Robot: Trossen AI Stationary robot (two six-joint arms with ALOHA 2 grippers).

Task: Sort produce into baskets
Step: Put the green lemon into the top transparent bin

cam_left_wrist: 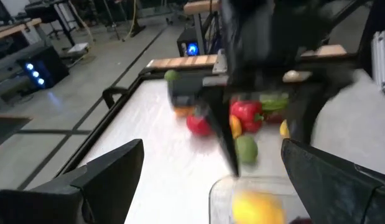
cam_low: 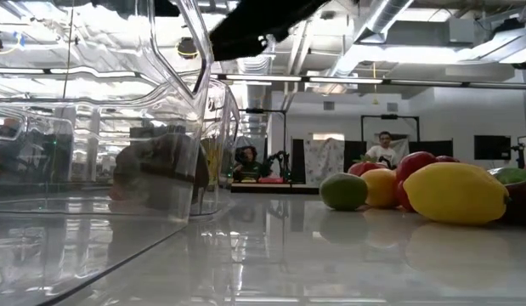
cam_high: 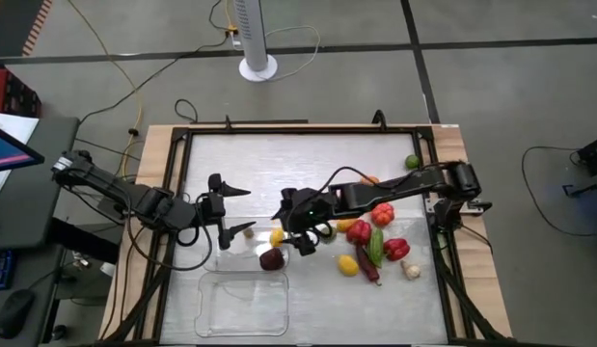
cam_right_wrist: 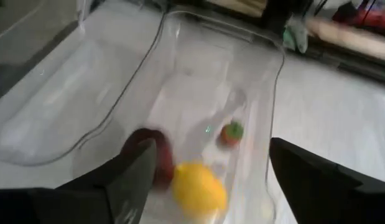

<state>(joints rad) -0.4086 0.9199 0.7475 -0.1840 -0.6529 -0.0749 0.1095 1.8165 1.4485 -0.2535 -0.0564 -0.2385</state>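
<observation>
A clear bin (cam_high: 235, 258) lies left of the table's middle and holds a yellow lemon (cam_right_wrist: 198, 186), a dark red piece (cam_right_wrist: 156, 163) and a small red piece with a green top (cam_right_wrist: 231, 132). My right gripper (cam_high: 300, 241) hovers open over this bin's right end, its fingers well above the lemon. My left gripper (cam_high: 235, 207) is open and empty at the bin's left end, above the table. A second clear bin (cam_high: 242, 306) lies at the near edge. The rest of the produce (cam_high: 375, 241) lies in a loose heap right of the middle.
The heap holds red peppers (cam_high: 382, 214), a green piece (cam_high: 375, 246), a yellow lemon (cam_high: 347, 265), a dark purple piece (cam_high: 367, 265) and a white garlic (cam_high: 411, 271). A green lime (cam_high: 412, 162) lies at the far right. A black frame (cam_high: 182, 193) rims the table.
</observation>
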